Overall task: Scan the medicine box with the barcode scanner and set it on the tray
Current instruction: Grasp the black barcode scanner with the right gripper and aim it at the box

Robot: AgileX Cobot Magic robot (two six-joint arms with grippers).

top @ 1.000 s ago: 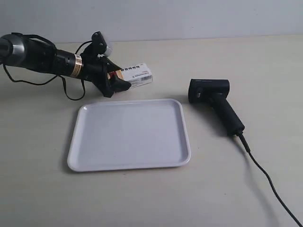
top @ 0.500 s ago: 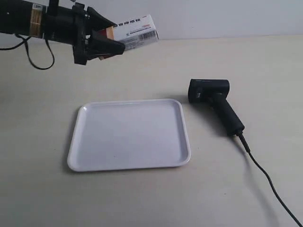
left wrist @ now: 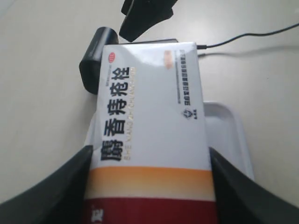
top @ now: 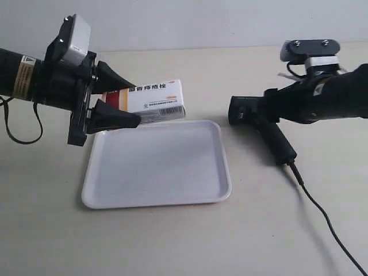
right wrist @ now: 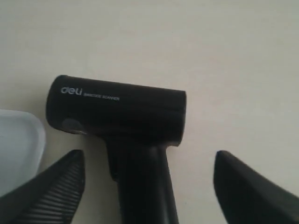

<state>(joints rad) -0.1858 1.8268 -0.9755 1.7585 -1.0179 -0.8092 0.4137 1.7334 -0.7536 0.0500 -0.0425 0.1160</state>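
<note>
Box (top: 154, 101) hangs in the air above the tray's (top: 172, 195) far edge, squeezed by the left pincer (top: 118, 103). It looks light and stiff. Right pincer (right wrist: 149, 186) is wide open above the scanner's (right wrist: 117, 112) handle, a good spot to grab.

the beige table (top: 172, 241) carries the tray (top: 158, 167) and barcode scanner (top: 261, 123).

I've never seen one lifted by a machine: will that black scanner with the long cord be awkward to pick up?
Probably a little. The barcode scanner has a boxy head on a slim handle, so it may tip head-first. Its hard, smooth-looking shell could slip in the right claw, open above the handle. The cable looks floppy and should just trail.
</note>
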